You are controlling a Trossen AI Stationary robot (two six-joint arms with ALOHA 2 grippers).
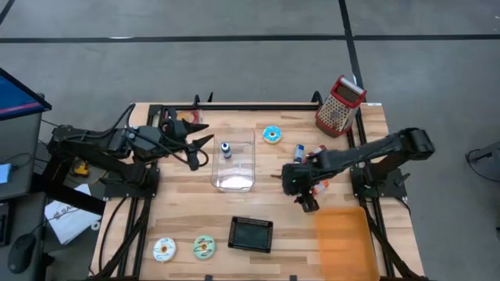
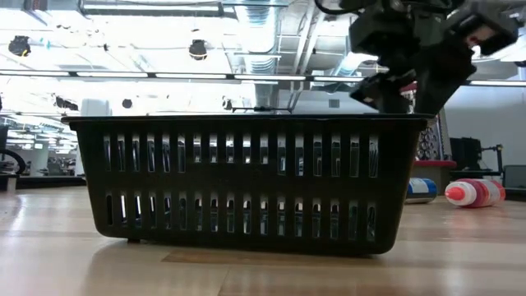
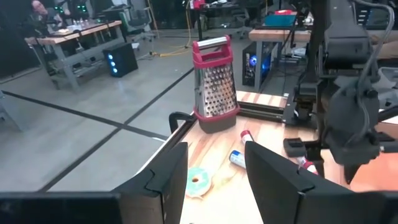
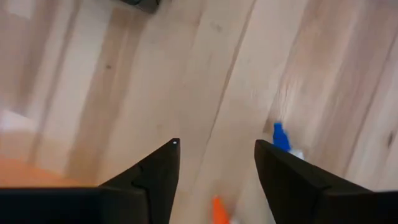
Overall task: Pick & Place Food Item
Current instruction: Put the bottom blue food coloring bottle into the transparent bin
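Right gripper (image 1: 306,197) right of centre in high view, tipped down over bare wood, fingers spread, nothing between them. Probably mid-approach to the small items beside it: bottles (image 1: 300,151) and a red-capped tube just above it in frame. Which item counts as the food target: cannot tell. Likeliest candidates are the donuts: blue donut (image 1: 272,135) at upper centre, two more donuts (image 1: 165,249) at lower left.

Left gripper (image 1: 197,150) at left centre, held level above the table, spread and empty; evidently parked clear of the work.

Black basket (image 1: 251,234) at lower centre, clear bin (image 1: 234,160) mid-table, either one a plausible drop point.

Right wrist view alone shows a blue cap (image 4: 280,136) and an orange tip (image 4: 217,210) near its fingers. Left wrist view alone shows the grater (image 3: 214,84) face-on. Low view: basket wall hides most of the table.
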